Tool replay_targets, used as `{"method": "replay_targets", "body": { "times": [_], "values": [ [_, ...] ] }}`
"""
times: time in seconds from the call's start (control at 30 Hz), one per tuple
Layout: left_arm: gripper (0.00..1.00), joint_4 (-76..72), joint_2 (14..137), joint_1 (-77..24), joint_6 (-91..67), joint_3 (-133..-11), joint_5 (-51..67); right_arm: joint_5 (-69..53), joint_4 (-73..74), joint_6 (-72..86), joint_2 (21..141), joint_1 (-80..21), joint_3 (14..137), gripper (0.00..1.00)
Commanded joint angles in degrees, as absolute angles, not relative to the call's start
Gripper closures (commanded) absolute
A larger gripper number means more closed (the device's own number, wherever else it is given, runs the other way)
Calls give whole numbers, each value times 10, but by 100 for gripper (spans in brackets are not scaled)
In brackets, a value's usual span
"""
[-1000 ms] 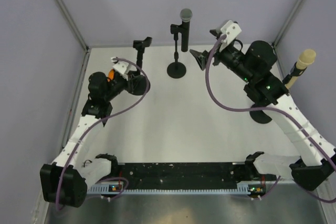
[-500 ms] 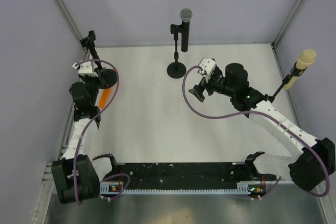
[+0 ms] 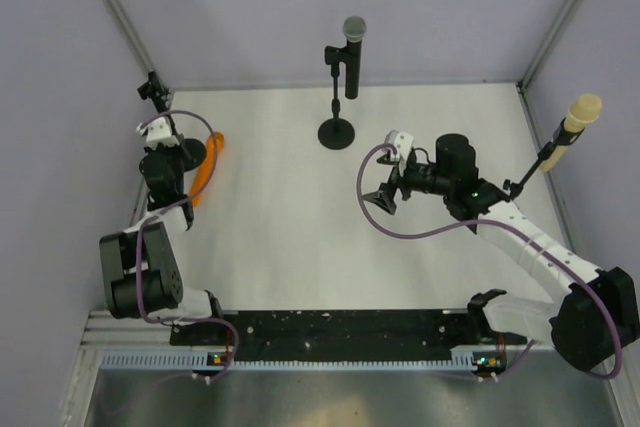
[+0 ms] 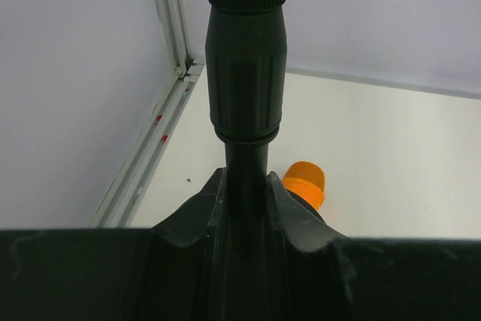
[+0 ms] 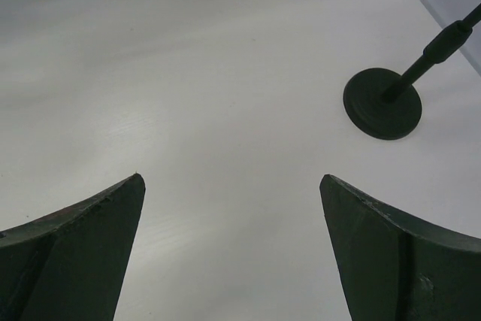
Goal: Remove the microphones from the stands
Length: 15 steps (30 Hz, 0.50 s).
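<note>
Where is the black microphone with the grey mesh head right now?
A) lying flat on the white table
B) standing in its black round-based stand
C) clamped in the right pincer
B: the microphone sits upright in its stand, while the right pincer gapes empty away from it.

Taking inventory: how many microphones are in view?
3: grey-headed microphone on the centre stand, beige microphone at far right, orange microphone beside the left arm, partly hidden.

Left pincer [image 4: 246, 199] clamped tight, right pincer [image 5: 233, 186] spread wide.
</note>
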<state>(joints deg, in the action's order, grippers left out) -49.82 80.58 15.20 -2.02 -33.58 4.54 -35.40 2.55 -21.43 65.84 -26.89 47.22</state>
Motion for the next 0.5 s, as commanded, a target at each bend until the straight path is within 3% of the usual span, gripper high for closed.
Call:
{"method": "replay_targets", "body": {
  "times": [0.0, 0.47],
  "values": [
    [100, -657, 849, 172, -23, -381, 28, -436, -1, -203, 645, -237, 472, 1],
    [100, -794, 1027, 208, -14, -425, 54, -497, -16, -192, 645, -173, 450, 1]
  ]
}}
